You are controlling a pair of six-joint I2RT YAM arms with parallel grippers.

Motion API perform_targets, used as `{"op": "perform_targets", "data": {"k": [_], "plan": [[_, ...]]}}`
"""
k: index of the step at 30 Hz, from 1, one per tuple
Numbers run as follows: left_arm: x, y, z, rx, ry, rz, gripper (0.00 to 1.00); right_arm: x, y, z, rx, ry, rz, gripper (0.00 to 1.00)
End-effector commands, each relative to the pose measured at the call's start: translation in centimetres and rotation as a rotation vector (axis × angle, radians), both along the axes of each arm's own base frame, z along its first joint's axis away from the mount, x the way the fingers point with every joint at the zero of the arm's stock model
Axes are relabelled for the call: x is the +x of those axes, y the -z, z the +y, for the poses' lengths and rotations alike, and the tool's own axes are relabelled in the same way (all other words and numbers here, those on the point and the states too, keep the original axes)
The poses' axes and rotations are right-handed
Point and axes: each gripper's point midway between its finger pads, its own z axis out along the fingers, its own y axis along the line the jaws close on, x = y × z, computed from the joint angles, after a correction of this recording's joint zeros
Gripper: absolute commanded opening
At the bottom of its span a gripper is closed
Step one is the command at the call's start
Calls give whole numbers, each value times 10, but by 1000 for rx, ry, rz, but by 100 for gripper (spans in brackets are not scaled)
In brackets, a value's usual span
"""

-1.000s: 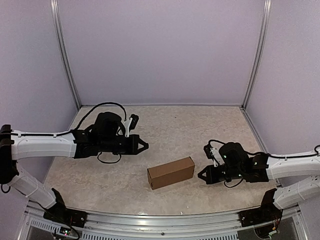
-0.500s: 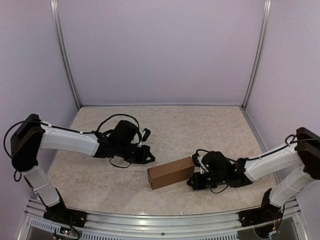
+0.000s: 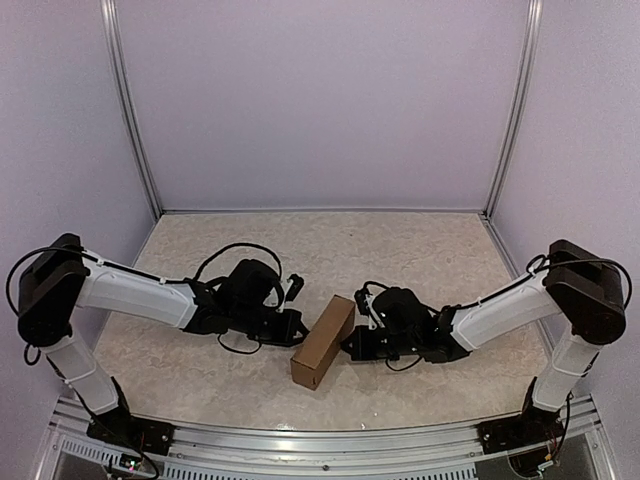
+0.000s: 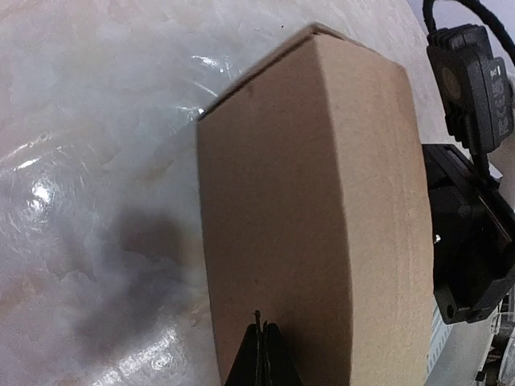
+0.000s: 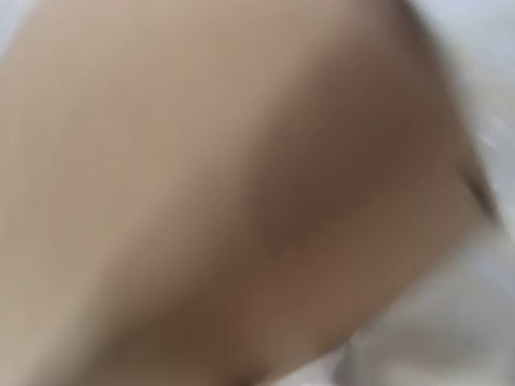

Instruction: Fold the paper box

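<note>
The paper box (image 3: 322, 342) is a closed oblong of plain brown cardboard lying diagonally on the marble table, its near end toward the front edge. My left gripper (image 3: 302, 326) is shut, its tip against the box's left long side. In the left wrist view the shut fingertips (image 4: 261, 342) touch the box (image 4: 314, 209). My right gripper (image 3: 346, 347) presses on the box's right long side and looks shut. The right wrist view is filled by a blurred brown face of the box (image 5: 201, 177), and its own fingers do not show there.
The marble tabletop (image 3: 400, 260) is enclosed by lilac walls with metal corner posts (image 3: 135, 120). A metal rail (image 3: 320, 445) runs along the near edge between the arm bases. The right arm's black wrist (image 4: 471, 241) shows beyond the box in the left wrist view.
Both arms have swung inward from either side until their tips meet the box. The box has turned from lying nearly crosswise to a steeper diagonal and shifted slightly left.
</note>
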Motion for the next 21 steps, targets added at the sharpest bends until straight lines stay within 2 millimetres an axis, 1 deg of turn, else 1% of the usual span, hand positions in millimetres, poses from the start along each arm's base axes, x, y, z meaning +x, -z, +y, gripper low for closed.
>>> {"op": "perform_targets", "data": {"k": [1,4,6,9,12,15,21], "plan": [[-8,-11,2,-25,-24,-29,0,7,-7,30,42,-52,-25,0],[-12,-11,10,-14,-46,-34,0,11,-6,43,42,-76,-26,0],[-16,-10,16,-4,-62,-36,0,12,-5,47,41,-85,-28,0],[-20,-13,26,1,-84,-46,0,13,-1,47,32,-87,-26,0],[-21,-17,32,0,-95,-58,0,9,6,44,21,-96,-10,0],[-20,-25,32,-11,-96,-76,0,3,11,43,26,-113,8,0],[-18,-34,18,-27,-64,-91,0,-4,21,35,19,-115,32,0]]}}
